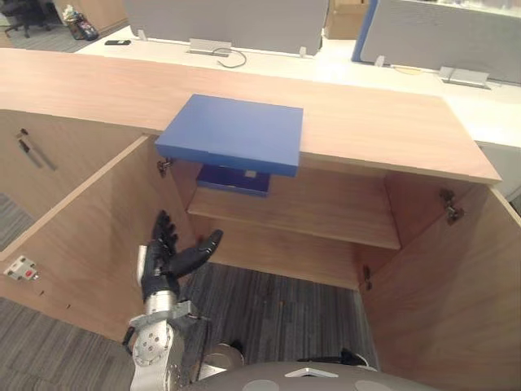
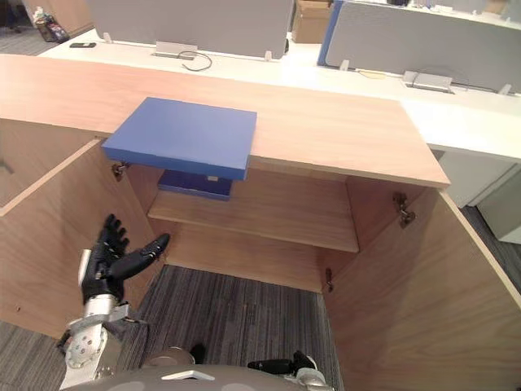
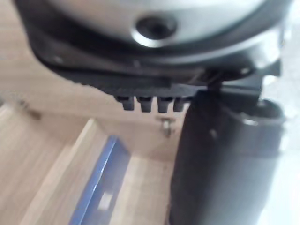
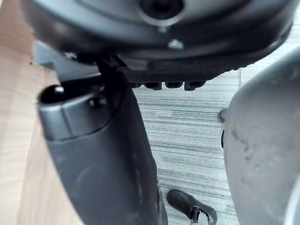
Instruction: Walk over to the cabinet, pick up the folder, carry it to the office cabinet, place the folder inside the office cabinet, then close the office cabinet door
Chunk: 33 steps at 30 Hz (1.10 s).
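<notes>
Blue folder (image 1: 234, 180) lies far-left on the office cabinet's shelf (image 1: 326, 216), long axis left-right, under a larger blue folder (image 1: 232, 132) overhanging the top; left hand (image 1: 167, 261), fingers spread and empty, hangs nearer, beside the open left door (image 1: 81, 244).

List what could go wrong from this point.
1. The blue folder overhangs the front edge of the cabinet top; a clumsy touch could tip it to the floor.
2. The left hand, open, hangs close to the open left door; lifting it could knock the door or the top's edge.
3. A second blue folder already lies on the shelf, so the two may be mixed up.
</notes>
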### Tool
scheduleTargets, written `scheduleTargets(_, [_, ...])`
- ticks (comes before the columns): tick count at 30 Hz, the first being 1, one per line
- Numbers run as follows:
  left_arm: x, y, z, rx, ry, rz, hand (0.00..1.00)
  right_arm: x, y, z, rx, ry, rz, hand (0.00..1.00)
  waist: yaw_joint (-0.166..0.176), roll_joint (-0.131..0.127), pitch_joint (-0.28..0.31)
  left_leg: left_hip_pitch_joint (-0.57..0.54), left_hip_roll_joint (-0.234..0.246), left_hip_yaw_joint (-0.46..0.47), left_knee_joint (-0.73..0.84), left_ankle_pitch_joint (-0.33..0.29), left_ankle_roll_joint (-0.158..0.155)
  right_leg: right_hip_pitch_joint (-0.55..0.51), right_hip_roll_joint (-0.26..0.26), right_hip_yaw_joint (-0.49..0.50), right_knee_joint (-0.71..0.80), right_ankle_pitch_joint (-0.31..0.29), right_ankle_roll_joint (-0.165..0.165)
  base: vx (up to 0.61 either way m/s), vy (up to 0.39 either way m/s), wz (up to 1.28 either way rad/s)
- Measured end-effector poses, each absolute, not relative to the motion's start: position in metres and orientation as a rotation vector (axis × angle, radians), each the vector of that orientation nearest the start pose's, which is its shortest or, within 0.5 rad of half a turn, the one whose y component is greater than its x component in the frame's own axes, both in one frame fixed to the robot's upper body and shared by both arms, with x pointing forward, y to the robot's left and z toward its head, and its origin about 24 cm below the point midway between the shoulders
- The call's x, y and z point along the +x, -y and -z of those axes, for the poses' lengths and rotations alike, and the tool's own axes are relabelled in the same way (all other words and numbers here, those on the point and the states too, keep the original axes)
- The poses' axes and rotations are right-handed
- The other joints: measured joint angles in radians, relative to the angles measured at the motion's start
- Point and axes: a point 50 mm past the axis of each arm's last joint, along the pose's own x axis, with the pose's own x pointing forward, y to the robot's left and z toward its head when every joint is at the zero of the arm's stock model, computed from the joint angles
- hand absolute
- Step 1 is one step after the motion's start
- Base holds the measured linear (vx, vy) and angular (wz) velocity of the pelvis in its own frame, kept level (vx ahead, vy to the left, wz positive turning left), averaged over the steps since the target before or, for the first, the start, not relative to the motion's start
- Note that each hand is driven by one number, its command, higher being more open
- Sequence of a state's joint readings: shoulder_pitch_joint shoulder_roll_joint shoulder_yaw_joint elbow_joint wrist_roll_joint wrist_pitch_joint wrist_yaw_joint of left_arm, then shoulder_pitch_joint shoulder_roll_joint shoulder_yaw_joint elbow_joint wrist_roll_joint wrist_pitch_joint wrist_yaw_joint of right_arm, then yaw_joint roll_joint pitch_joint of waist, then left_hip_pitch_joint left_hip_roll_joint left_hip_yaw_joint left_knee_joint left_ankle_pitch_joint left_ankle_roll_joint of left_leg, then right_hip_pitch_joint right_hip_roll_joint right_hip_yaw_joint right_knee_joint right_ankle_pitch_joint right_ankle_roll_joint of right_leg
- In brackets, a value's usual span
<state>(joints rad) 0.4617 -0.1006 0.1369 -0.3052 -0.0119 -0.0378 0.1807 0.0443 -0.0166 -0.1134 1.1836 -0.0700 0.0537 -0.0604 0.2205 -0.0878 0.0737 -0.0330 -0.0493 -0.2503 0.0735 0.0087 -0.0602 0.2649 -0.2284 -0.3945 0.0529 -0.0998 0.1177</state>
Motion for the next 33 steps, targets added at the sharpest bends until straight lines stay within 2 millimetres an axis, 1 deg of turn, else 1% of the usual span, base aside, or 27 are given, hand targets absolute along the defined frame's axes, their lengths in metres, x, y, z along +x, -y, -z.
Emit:
scheduleTargets(1, [0.147,-0.21,-0.031,0.049,-0.08,-0.545,1.0,0.075,0.167,0.174,-0.046,-1.279,0.129,1.0,0.0,-0.007,-0.005,0.0,0.003,-0.006,-0.01,0.005,-0.002,-0.002,0.004,-0.006,0.0,0.0,0.0,-0.02,-0.034,0.13])
scheduleTargets(2, [0.145,-0.214,-0.035,0.072,-0.069,-0.583,1.0,0.074,0.165,0.174,-0.046,-1.28,0.128,1.0,0.0,-0.007,-0.005,0.0,0.005,-0.009,-0.013,0.007,-0.002,-0.002,0.006,-0.01,0.0,0.0,0.0,-0.02,-0.041,0.12])
scheduleTargets(4, [0.139,-0.224,-0.046,0.188,-0.029,-0.715,1.0,0.074,0.162,0.174,-0.069,-1.279,0.117,1.0,0.0,-0.012,-0.008,0.003,0.013,-0.022,-0.028,0.017,-0.008,-0.002,0.015,-0.013,0.0,0.0,0.0,-0.02,-0.045,0.11])
scheduleTargets(5, [0.139,-0.225,-0.048,0.212,-0.017,-0.739,1.0,0.074,0.162,0.174,-0.077,-1.277,0.114,1.0,0.0,-0.012,-0.008,0.003,0.016,-0.025,-0.032,0.02,-0.01,-0.003,0.018,-0.013,0.0,0.0,0.0,-0.03,-0.047,0.07])
scheduleTargets(7, [0.136,-0.227,-0.058,0.316,0.029,-0.817,1.0,0.075,0.16,0.174,-0.086,-1.269,0.106,1.0,-0.002,-0.016,-0.01,0.007,0.026,-0.026,-0.052,0.033,-0.018,-0.008,0.03,-0.011,-0.003,-0.001,-0.001,-0.06,-0.057,-0.02])
scheduleTargets(11, [0.136,-0.227,-0.074,0.45,0.112,-0.882,1.0,0.078,0.158,0.174,-0.108,-1.257,0.092,1.0,-0.007,-0.015,-0.011,0.007,0.041,-0.022,-0.07,0.048,-0.027,-0.025,0.045,0.016,-0.01,-0.011,-0.012,-0.07,-0.038,-0.15])
scheduleTargets(16, [0.149,-0.222,-0.088,0.623,0.202,-0.852,1.0,0.078,0.16,0.174,-0.12,-1.271,0.092,1.0,-0.016,-0.009,-0.014,0.012,0.071,-0.016,-0.086,0.069,-0.042,-0.034,0.068,0.031,-0.021,-0.012,-0.013,-0.08,-0.05,-0.08])
scheduleTargets(17, [0.153,-0.224,-0.091,0.694,0.22,-0.84,1.0,0.077,0.16,0.174,-0.121,-1.272,0.092,1.0,-0.018,-0.008,-0.014,0.022,0.079,-0.004,-0.096,0.075,-0.047,-0.036,0.075,0.043,-0.021,-0.012,-0.013,-0.06,-0.057,-0.21])
scheduleTargets(18, [0.154,-0.225,-0.093,0.724,0.234,-0.832,1.0,0.078,0.16,0.174,-0.12,-1.271,0.093,1.0,-0.023,-0.008,-0.014,0.025,0.082,0.0,-0.097,0.076,-0.047,-0.036,0.075,0.047,-0.021,-0.012,-0.013,-0.05,-0.047,-0.23])
scheduleTargets(19, [0.158,-0.228,-0.099,0.789,0.264,-0.818,1.0,0.079,0.16,0.174,-0.12,-1.266,0.092,1.0,-0.034,-0.007,-0.015,0.027,0.085,0.004,-0.097,0.078,-0.045,-0.037,0.077,0.054,-0.021,-0.012,-0.013,-0.02,-0.019,-0.24])
scheduleTargets(20, [0.162,-0.23,-0.104,0.846,0.294,-0.807,1.0,0.079,0.161,0.174,-0.121,-1.26,0.091,1.0,-0.034,-0.005,-0.015,0.032,0.088,0.017,-0.097,0.077,-0.045,-0.04,0.08,0.069,-0.022,-0.011,-0.012,-0.01,-0.016,-0.26])
scheduleTargets(22, [0.168,-0.233,-0.111,0.878,0.334,-0.805,1.0,0.08,0.162,0.174,-0.115,-1.255,0.097,1.0,-0.035,-0.005,-0.015,0.04,0.091,0.032,-0.098,0.076,-0.045,-0.04,0.079,0.083,-0.022,-0.01,-0.012,0.0,-0.007,-0.27])
scheduleTargets(23, [0.174,-0.237,-0.117,0.928,0.366,-0.815,1.0,0.08,0.162,0.174,-0.109,-1.252,0.099,1.0,-0.037,-0.004,-0.015,0.044,0.092,0.041,-0.098,0.073,-0.044,-0.041,0.079,0.092,-0.022,-0.01,-0.012,0.0,-0.004,-0.2])
scheduleTargets(25, [0.179,-0.241,-0.122,0.969,0.386,-0.829,1.0,0.081,0.163,0.173,-0.126,-1.248,0.078,1.0,-0.038,-0.003,-0.016,0.043,0.093,0.048,-0.098,0.072,-0.044,-0.046,0.078,0.099,-0.021,-0.01,-0.012,0.0,-0.008,-0.12])
scheduleTargets(29, [0.184,-0.247,-0.121,1.019,0.369,-0.824,1.0,0.082,0.164,0.173,-0.123,-1.245,0.077,1.0,-0.039,0.0,-0.018,0.044,0.092,0.053,-0.098,0.073,-0.044,-0.047,0.076,0.103,-0.019,-0.01,-0.011,0.02,-0.018,-0.05])
scheduleTargets(30, [0.185,-0.25,-0.119,1.059,0.348,-0.819,1.0,0.083,0.164,0.173,-0.14,-1.244,0.061,1.0,-0.039,0.003,-0.022,0.045,0.093,0.056,-0.098,0.073,-0.044,-0.047,0.076,0.106,-0.018,-0.009,-0.011,0.02,-0.023,-0.05])
scheduleTargets(33, [0.191,-0.254,-0.117,1.085,0.328,-0.804,1.0,0.083,0.168,0.173,-0.155,-1.244,0.048,1.0,-0.037,0.01,-0.027,0.047,0.093,0.062,-0.098,0.072,-0.045,-0.047,0.076,0.11,-0.018,-0.009,-0.011,0.0,-0.013,-0.03])
